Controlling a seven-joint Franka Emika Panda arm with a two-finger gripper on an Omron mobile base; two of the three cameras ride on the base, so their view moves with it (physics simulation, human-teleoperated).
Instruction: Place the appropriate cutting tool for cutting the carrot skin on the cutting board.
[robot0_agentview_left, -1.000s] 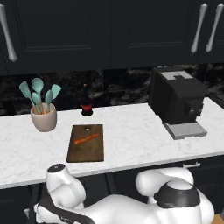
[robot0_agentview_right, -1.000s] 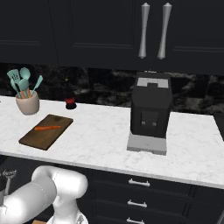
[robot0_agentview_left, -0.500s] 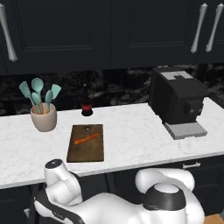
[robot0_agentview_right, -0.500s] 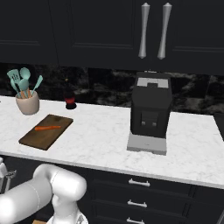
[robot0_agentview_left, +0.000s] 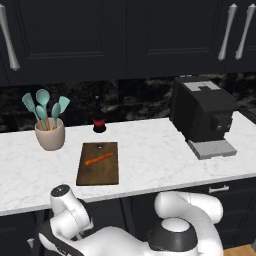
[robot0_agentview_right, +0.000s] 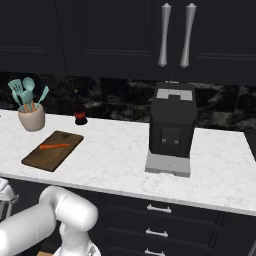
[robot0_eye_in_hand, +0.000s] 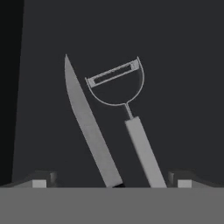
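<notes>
Hand view: a slim pale grey peeler (robot0_eye_in_hand: 135, 131) with a straight handle and rounded loop head lies on a dark flat floor, just beside a long pointed grey knife blade (robot0_eye_in_hand: 89, 127), the two angled slightly apart at their tops. The hand (robot0_eye_in_hand: 112, 180) has its two dark fingertips spread wide, one either side of both tools, gripping nothing. On the white marble surface (robot0_agentview_left: 150, 160), a dark brown wooden cutting board (robot0_agentview_left: 98, 163) carries a thin orange carrot (robot0_agentview_left: 99, 159). Nearby stand a beige utensil pot (robot0_agentview_left: 50, 134), a dark bottle (robot0_agentview_left: 99, 119) and a black coffee machine (robot0_agentview_left: 202, 117).
</notes>
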